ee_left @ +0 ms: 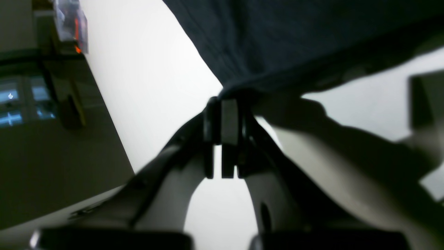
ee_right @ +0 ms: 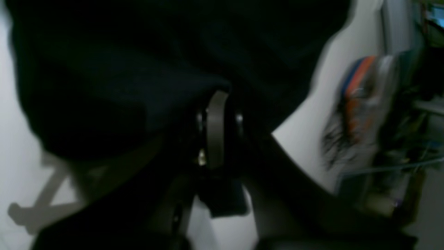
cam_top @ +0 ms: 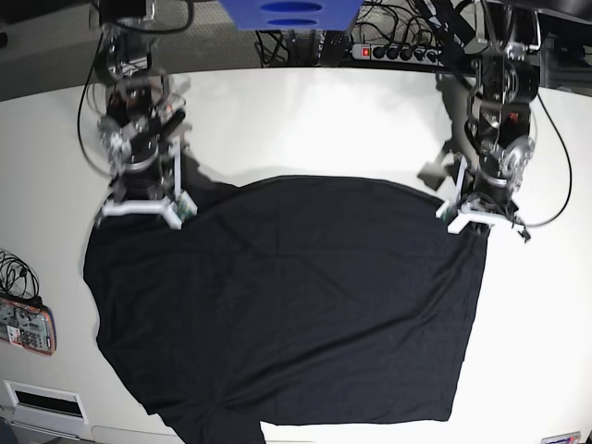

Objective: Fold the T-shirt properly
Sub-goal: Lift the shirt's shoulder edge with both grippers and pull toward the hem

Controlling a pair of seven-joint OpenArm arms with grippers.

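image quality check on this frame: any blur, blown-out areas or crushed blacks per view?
Left wrist: table blown out to featureless white, T-shirt weave readable, left claw fairly sharp. Right wrist: shirt crushed to near-black, background clutter smeared, right claw soft. Base: evenly lit and sharp; mild glare on the far table, shirt folds barely visible.

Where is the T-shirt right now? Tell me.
In the base view the T-shirt lies spread across the white table, its far corners pinched by the right gripper at that view's left and the left gripper at its right.
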